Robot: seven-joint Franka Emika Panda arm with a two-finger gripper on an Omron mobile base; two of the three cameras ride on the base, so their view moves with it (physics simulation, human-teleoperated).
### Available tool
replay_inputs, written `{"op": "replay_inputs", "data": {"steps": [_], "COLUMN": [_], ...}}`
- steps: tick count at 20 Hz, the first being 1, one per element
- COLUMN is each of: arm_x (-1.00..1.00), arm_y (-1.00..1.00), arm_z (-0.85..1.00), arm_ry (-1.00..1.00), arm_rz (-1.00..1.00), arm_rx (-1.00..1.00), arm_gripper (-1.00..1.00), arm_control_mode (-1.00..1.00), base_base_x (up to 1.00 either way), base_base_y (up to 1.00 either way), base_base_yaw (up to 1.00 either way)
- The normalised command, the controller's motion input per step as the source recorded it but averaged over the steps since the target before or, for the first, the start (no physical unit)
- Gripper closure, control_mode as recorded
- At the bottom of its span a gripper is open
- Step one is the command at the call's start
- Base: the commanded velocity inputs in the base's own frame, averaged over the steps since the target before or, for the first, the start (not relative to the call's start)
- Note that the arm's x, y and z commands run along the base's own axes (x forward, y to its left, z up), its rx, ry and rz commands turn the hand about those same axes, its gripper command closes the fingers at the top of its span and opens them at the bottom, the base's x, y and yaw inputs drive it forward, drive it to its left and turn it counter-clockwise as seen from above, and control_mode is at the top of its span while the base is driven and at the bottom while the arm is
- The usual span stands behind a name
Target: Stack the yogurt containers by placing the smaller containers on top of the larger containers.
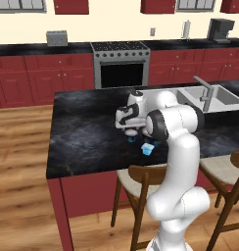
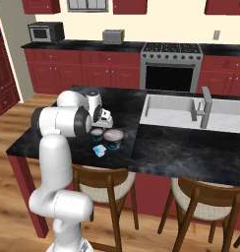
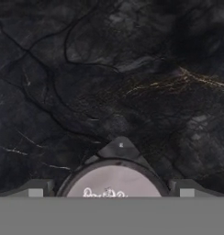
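Narrower round cup (image 3: 113, 182): nearest the hand camera, pale lid with faint print at the bottom of the hand view, directly under the gripper (image 3: 112, 192); in the right base view (image 2: 96, 134) standing on the island counter (image 2: 181, 152) just left of the widest cup.
Gripper: tips set wide apart, one at each side of the narrower cup's lid, not pressed on it; in the left base view (image 1: 131, 131) hanging low over the counter, in the right base view (image 2: 97, 127) just above the narrower cup.
Widest round cup (image 2: 113, 138): upright on the counter, pale lid, dark blue body, beside the narrower cup, touching or not cannot be told; hidden behind the arm in the left base view.
Tiny light-blue cup (image 1: 148, 148): on the counter near the front edge, apart from the round cups; in the right base view (image 2: 99, 150) just in front of them.
Stacking: none seen, all three cups on the counter surface.
Sink (image 2: 176, 112): set in the island to the right, faucet (image 2: 205, 107) upright.
Stools (image 2: 105, 189): two at the island's near side.
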Motion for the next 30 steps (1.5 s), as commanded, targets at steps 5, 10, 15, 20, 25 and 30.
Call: {"op": "replay_inputs", "data": {"steps": [5,10,15,20,25,30], "arm_x": [0.0,-0.04,-0.07,-0.01,0.0,-0.04], "arm_y": [-0.14,-0.07,0.01,0.09,0.13,0.2], "arm_z": [0.0,-0.08,-0.16,-0.17,-0.18,-0.17], "arm_ry": [0.0,0.0,0.0,0.04,0.07,0.13], "arm_rz": [0.0,0.0,0.0,0.0,0.0,0.0], "arm_rx": [-0.01,-0.02,-0.01,0.0,0.0,0.0], "arm_gripper": [-1.0,-1.0,-1.0,-1.0,-1.0,-1.0], "arm_control_mode": [-1.0,-1.0,-1.0,-1.0,-1.0,-1.0], "base_base_x": [0.0,0.0,0.0,0.0,0.0,0.0], "base_base_y": [0.0,0.0,0.0,0.0,0.0,0.0], "base_base_yaw": [0.0,0.0,0.0,0.0,0.0,0.0]}}
